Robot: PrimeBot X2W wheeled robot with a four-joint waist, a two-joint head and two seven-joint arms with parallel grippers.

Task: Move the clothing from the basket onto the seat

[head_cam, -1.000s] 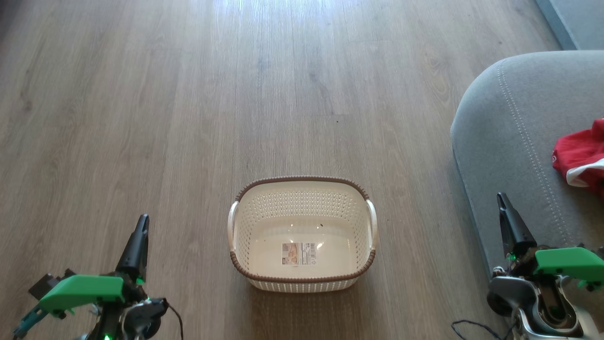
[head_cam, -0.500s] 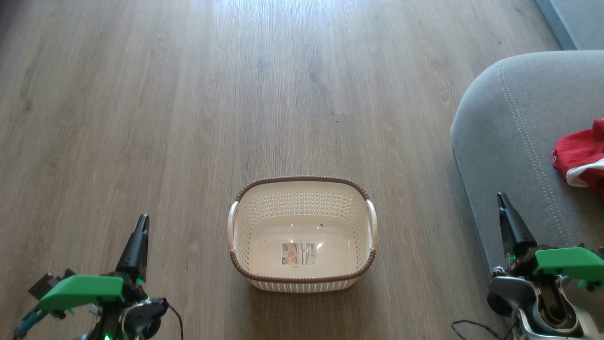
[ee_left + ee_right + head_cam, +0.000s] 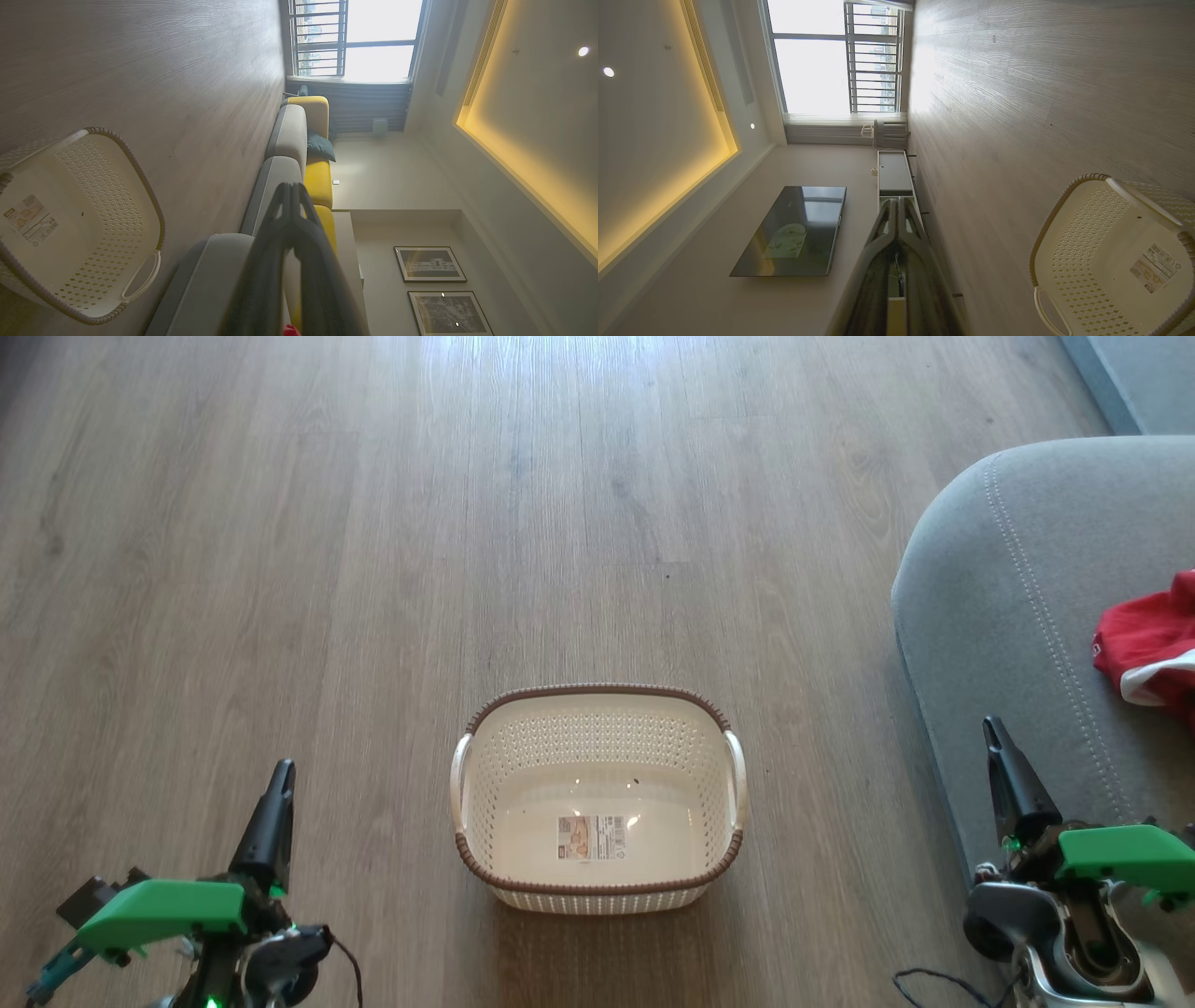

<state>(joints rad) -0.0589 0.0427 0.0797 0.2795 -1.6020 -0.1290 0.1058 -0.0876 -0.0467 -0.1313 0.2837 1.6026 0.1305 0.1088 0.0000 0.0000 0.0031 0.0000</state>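
Observation:
The cream perforated basket [image 3: 597, 798] with a brown braided rim stands on the wooden floor, its bare bottom showing a label sticker. It also appears in the left wrist view, basket [image 3: 79, 224], and the right wrist view, basket [image 3: 1111, 256]. Red clothing [image 3: 1153, 644] with a white band lies on the grey seat [image 3: 1018, 616] at the right edge. My left gripper [image 3: 283, 770] is shut and holds nothing, low at the left of the basket. My right gripper [image 3: 991, 726] is shut and holds nothing, over the seat's front edge.
Wooden floor [image 3: 467, 523] stretches ahead and to the left. A long sofa with yellow cushions [image 3: 317, 182] runs toward a window. A television [image 3: 794, 231] and a low white cabinet [image 3: 892, 172] line the opposite wall.

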